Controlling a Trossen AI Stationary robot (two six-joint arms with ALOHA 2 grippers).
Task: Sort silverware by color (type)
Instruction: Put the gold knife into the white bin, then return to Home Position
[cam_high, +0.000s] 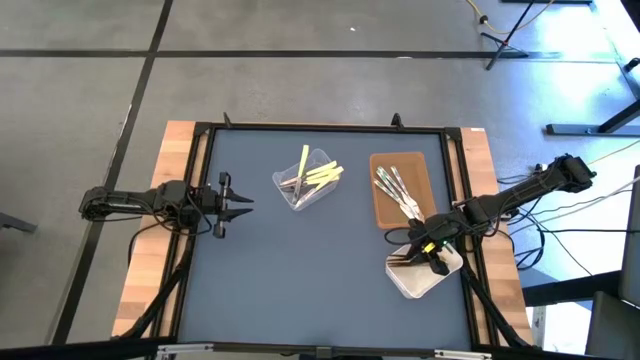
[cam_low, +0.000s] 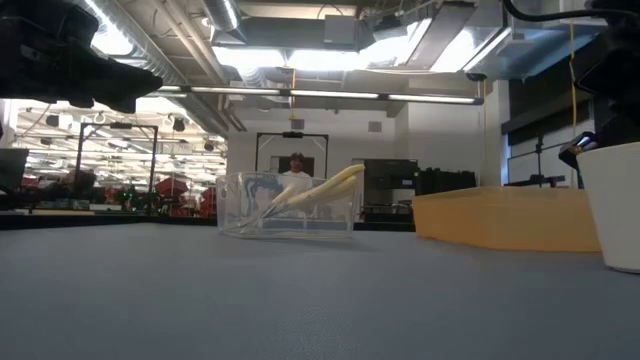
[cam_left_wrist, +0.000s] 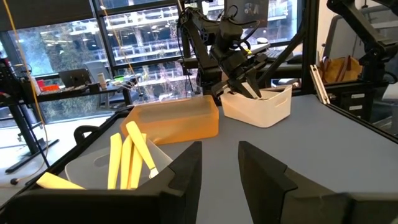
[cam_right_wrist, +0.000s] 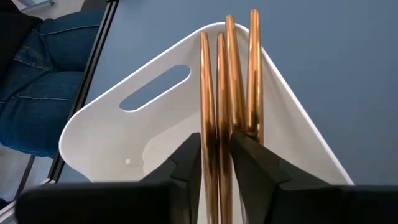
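While the right gripper (cam_right_wrist: 215, 155) sits low inside the white bin (cam_right_wrist: 155, 87), its fingers are part open with two copper sticks (cam_right_wrist: 214, 112) between them, so I'd say those sticks are barely pinched. If the arm lifts now, it could drag the sticks back out or knock the other two copper ones (cam_right_wrist: 249, 74) leaning on the bin wall. From above, the right arm reaches in from the table's right edge, wrist angled down. The left gripper (cam_high: 228, 201) hovers part open and empty at the left edge. Yellow sticks (cam_high: 322, 175) are in the clear tub (cam_high: 291, 199), silver ones (cam_high: 392, 186) on the brown tray (cam_high: 382, 212).
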